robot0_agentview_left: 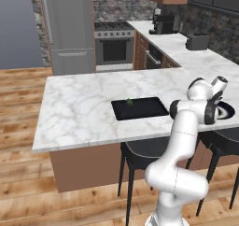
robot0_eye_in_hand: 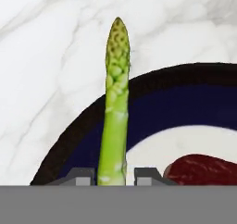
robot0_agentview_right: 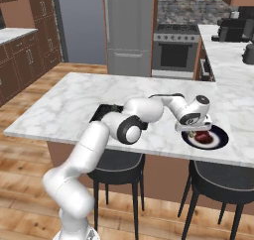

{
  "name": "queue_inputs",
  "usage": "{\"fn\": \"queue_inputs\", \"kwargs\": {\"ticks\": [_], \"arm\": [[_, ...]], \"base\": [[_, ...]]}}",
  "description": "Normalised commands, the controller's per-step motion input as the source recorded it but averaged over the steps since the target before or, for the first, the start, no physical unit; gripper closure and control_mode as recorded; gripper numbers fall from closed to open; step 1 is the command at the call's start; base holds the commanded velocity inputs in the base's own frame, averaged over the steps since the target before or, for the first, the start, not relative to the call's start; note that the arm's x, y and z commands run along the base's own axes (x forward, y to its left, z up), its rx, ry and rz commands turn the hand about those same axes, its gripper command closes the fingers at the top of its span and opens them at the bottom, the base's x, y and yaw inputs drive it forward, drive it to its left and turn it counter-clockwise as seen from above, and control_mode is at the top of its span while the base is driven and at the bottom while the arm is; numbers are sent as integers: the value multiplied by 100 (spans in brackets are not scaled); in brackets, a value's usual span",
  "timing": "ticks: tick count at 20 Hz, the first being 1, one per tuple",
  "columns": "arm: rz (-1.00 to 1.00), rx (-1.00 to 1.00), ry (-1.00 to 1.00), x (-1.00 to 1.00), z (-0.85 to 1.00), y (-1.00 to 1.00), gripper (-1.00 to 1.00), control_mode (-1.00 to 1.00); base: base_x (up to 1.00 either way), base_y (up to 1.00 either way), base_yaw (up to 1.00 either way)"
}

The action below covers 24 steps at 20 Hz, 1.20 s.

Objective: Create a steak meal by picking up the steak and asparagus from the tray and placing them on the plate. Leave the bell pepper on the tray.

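Hand [robot0_eye_in_hand: 111,176] closed on the asparagus [robot0_eye_in_hand: 115,102], stalk pinched between the two dark fingertips [robot0_eye_in_hand: 79,177] and running straight up the hand view, tip out past the plate [robot0_eye_in_hand: 83,140] rim and over bare marble. Lower end of the stalk cut off at the bottom of that view. Hovering above the plate's far-left rim in the right base view, hand [robot0_agentview_right: 197,127] held just over the plate [robot0_agentview_right: 221,137]; contact between stalk and plate impossible to judge.

Steak [robot0_eye_in_hand: 203,170] lying on the white centre of the plate, only its upper left part showing in the hand view; in the right base view a red patch [robot0_agentview_right: 202,136] partly behind the hand. In the left base view the plate [robot0_agentview_left: 228,111] mostly hidden behind the arm's wrist and elbow, only some dark rim and some of the white centre visible at the right.

Tray [robot0_agentview_left: 144,109] on the surface [robot0_agentview_left: 79,108] well to the left of the plate, close to the front edge; in the right base view largely screened by the forearm, one black corner [robot0_agentview_right: 99,112] showing. Small green spot on the tray near its back rim, the bell pepper [robot0_agentview_left: 129,101], too small to make out in shape.

Plate close to the front edge of the surface, stools [robot0_agentview_right: 221,182] below. Wide bare marble behind and left of the tray.
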Motion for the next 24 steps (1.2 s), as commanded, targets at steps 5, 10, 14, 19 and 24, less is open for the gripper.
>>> {"fn": "queue_inputs", "kwargs": {"ticks": [5,10,14,19,24], "arm": [[7,0,0,-6,4,-29,-100,-100],[6,-6,-2,-56,30,33,-100,-100],[1,-11,-1,-94,9,57,-100,-100],[0,-14,-17,-100,27,81,-100,-100],[0,-15,-31,-100,53,90,-100,-100]], "base": [[0,0,0],[0,0,0],[0,0,0],[0,0,0],[0,0,0]]}}
